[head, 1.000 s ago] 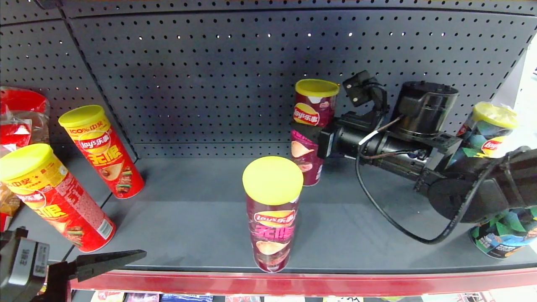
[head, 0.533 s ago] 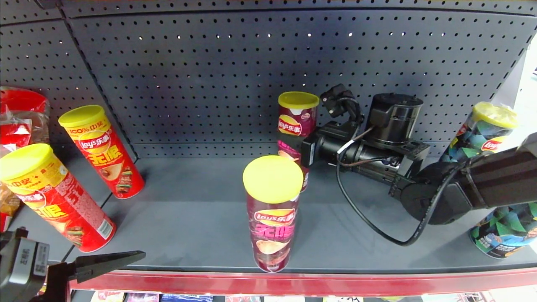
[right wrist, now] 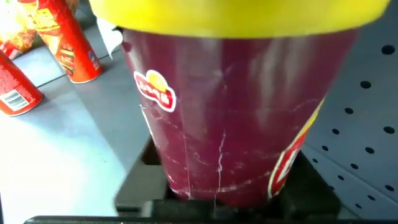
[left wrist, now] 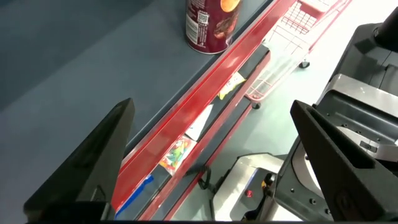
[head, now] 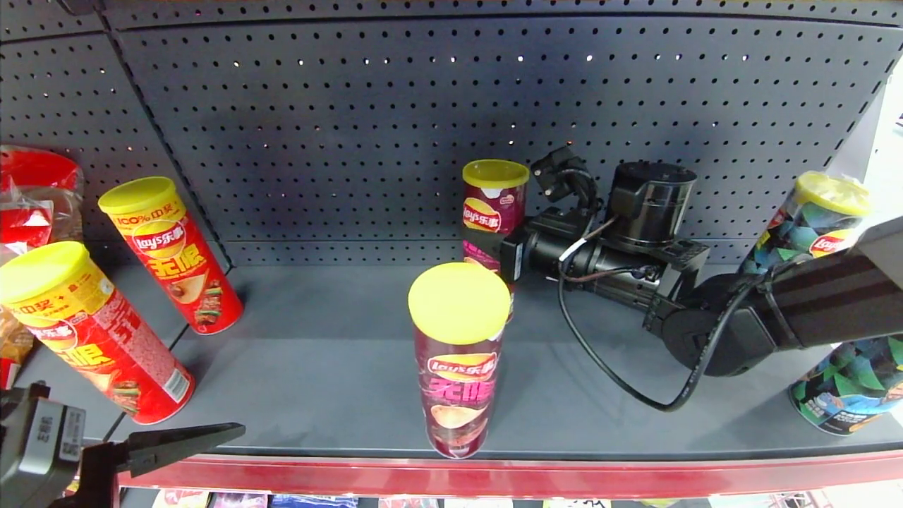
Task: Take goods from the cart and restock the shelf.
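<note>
- Gripping a lidded maroon chip can (head: 495, 201), the right gripper (head: 497, 248) holds it behind the front maroon can (head: 458, 353).
- Left gripper (left wrist: 211, 121) gapes open, left of that front can.
- Red cans (head: 169, 254) stand farther left.

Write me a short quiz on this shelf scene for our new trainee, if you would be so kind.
1. True or false: the right gripper is shut on the rear maroon can.
2. What colour is the lid of the front maroon can? A red, B yellow, C blue.
3. Which gripper is open and holds nothing?

Key: 1 true; 2 B; 3 the left gripper.
</note>
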### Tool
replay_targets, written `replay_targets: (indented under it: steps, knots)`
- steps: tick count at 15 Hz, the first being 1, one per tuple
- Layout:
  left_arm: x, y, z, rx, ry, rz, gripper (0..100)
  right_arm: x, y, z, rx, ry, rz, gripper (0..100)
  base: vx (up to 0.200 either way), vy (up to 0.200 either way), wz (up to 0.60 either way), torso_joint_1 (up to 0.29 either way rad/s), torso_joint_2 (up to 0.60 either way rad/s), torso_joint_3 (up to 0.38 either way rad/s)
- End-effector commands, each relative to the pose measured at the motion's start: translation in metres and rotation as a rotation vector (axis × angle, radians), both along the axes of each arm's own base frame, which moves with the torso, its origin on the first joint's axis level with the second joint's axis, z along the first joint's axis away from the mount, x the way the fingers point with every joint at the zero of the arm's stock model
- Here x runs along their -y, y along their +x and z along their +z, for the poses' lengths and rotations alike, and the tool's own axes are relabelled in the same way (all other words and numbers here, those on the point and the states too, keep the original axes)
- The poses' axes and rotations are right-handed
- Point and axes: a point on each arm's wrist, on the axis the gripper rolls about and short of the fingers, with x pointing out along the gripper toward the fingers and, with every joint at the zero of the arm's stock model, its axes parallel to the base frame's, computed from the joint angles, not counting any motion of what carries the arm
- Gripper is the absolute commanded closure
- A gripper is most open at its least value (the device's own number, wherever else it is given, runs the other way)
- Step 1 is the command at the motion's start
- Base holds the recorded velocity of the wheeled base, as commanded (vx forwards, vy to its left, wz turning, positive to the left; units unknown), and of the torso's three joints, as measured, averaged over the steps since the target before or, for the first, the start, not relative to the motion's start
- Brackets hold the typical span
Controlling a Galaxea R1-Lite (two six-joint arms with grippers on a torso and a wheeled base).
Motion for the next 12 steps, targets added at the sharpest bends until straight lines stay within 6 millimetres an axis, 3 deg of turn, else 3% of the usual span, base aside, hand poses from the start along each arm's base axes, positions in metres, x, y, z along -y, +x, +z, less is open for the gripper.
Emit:
replay_targets:
  steps: [1,4,8,12]
  knots:
    - [0.001,0.001,-0.001,-0.007,0.003,0.0,0,0.0,-0.001,0.001,0.001,0.0,0.001,0,0.0,0.0,0.0,0.0,0.0,0.0]
    - [0.001,0.001,-0.001,-0.01,0.003,0.001,0,0.003,-0.006,0.003,0.001,-0.001,-0.019,0,0.0,0.0,0.0,0.0,0.0,0.0]
    - [0.002,0.004,0.001,-0.018,-0.001,0.005,0,0.013,-0.034,0.009,-0.048,0.022,-0.03,0,0.0,0.0,0.0,0.0,0.0,0.0]
    - [0.004,0.009,-0.003,-0.042,0.016,0.021,0,0.041,-0.073,0.011,-0.071,0.004,-0.052,0,0.0,0.0,0.0,0.0,0.0,0.0]
